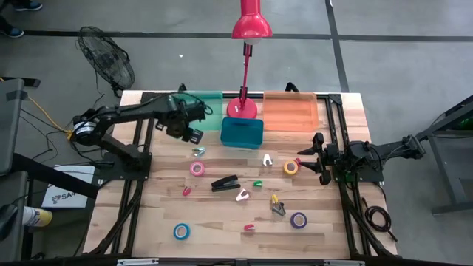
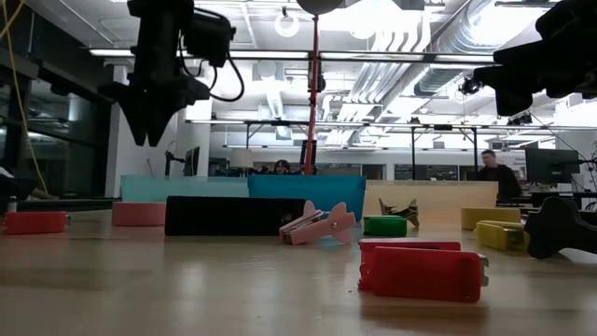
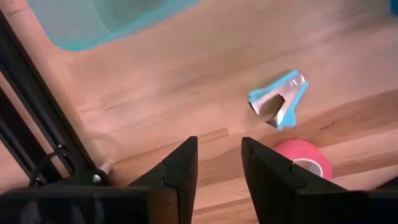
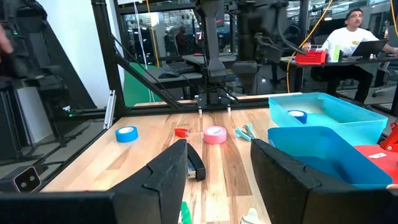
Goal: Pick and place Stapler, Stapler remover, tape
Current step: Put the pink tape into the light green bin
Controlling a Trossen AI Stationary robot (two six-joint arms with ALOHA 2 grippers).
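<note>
The bench [image 1: 222, 222] was pale, smooth wood. The bins [image 1: 242, 133] looked like translucent plastic. The remover [image 3: 280, 106] showed shiny metal jaws in blue plastic.

Your left gripper [image 1: 194, 135] hangs above the table [image 1: 148, 214] with a narrow gap between its fingers and bare wood beneath it. Just ahead of it lie a blue staple remover [image 1: 199, 151] and a pink tape roll [image 1: 196, 168], close together. The red lamp [image 1: 244, 103] and the blue bin [image 1: 242, 132] block the back centre. The middle is crowded: a black stapler [image 1: 225, 182], a white staple remover [image 1: 267, 159] and a yellow tape roll [image 1: 291, 168] near your right gripper [image 1: 314, 157]. The left edge gives you open wood, apart from a blue tape roll [image 1: 181, 231] toward the front and a small red stapler behind it.
</note>
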